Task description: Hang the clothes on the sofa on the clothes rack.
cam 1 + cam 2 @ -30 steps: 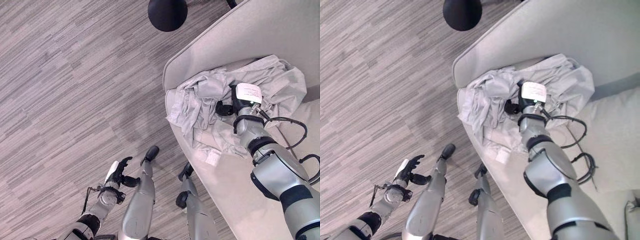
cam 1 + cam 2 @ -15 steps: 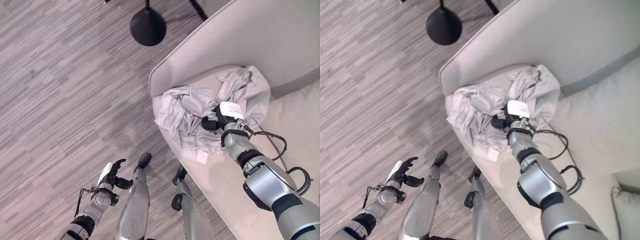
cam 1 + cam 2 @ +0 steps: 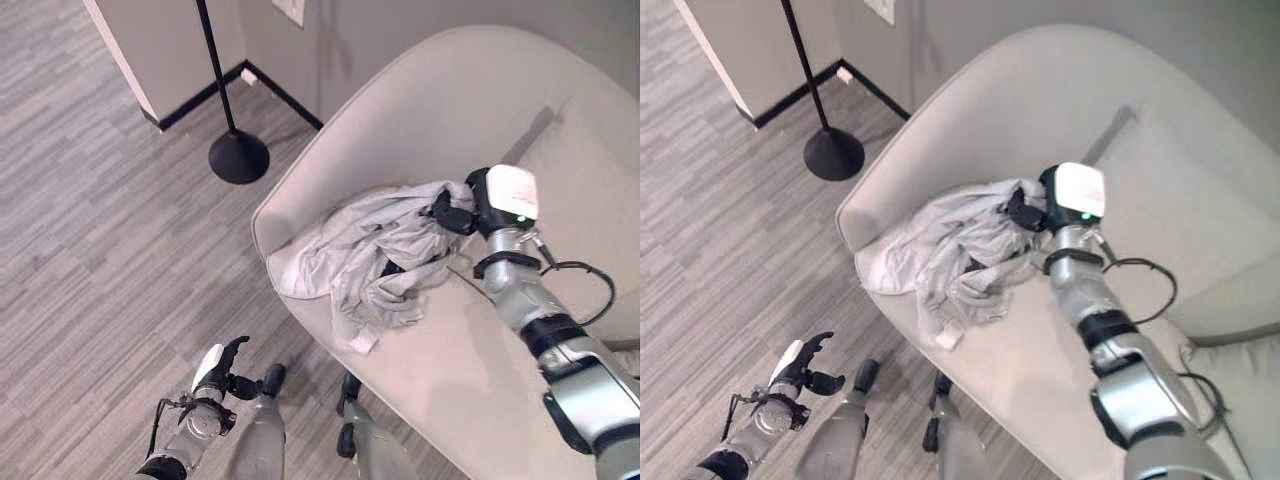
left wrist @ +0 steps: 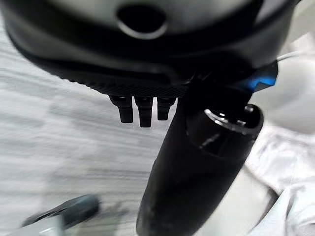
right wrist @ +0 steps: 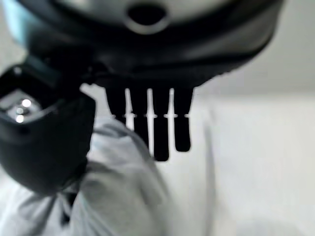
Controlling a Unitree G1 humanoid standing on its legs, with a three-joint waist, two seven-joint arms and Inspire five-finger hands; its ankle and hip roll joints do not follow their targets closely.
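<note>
Clothes [image 3: 375, 250] lie in a crumpled pale grey heap on the seat of the sofa [image 3: 450, 120], near its rounded outer end, with one part stretching toward the front edge of the seat cushion. The cloth is bunched into thick folds, with a small lighter tag-like piece at the corner nearest that edge.

At the far side of the heap, the right hand [image 3: 462, 208] sits against the top fold of the garment. In the right wrist view its fingers [image 5: 147, 118] run out straight in a row over the cloth, and the thumb [image 5: 44, 142] stands apart beside them with fabric bulging between the two; whether the cloth is actually pinched cannot be told.

The left hand [image 3: 222, 368] hangs low over the floor [image 3: 90, 230], well apart from the sofa, its fingers relaxed and slightly spread, holding nothing.

Beyond the sofa's end stands a black pole on a round black base [image 3: 238, 157], close to a wall corner with a dark skirting board [image 3: 200, 98]. The floor is grey, striped carpet.
</note>
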